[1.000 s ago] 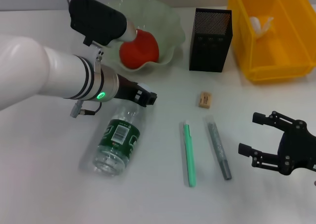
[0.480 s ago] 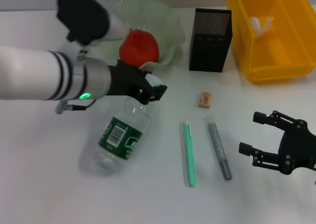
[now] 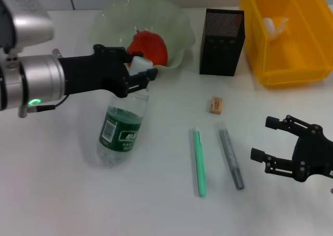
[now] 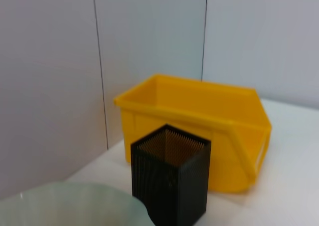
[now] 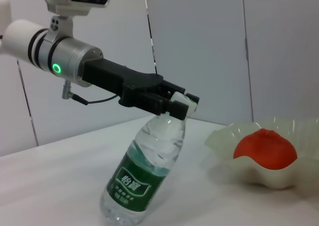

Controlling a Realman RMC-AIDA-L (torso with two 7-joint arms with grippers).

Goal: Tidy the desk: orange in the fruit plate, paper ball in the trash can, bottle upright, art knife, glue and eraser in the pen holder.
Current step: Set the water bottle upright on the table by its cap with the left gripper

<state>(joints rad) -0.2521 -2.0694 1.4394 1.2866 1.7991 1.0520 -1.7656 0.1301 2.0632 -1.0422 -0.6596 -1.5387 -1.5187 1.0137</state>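
My left gripper is shut on the cap end of the bottle. The bottle leans steeply, its base on the table and its cap toward the fruit plate. The right wrist view shows the same hold: the left gripper on top of the tilted bottle. The orange lies in the fruit plate. The paper ball is in the trash can. The eraser, the green art knife and the grey glue stick lie before the pen holder. At front right, my right gripper is open and holds nothing.
The trash can and pen holder stand side by side at the back right, with the fruit plate's rim close to the pen holder. Bare table lies left of and in front of the bottle.
The left gripper has lifted the bottle's cap end, so the bottle has gone from lying flat to leaning steeply on its base. The left arm rose beside the plate. The right arm is still.
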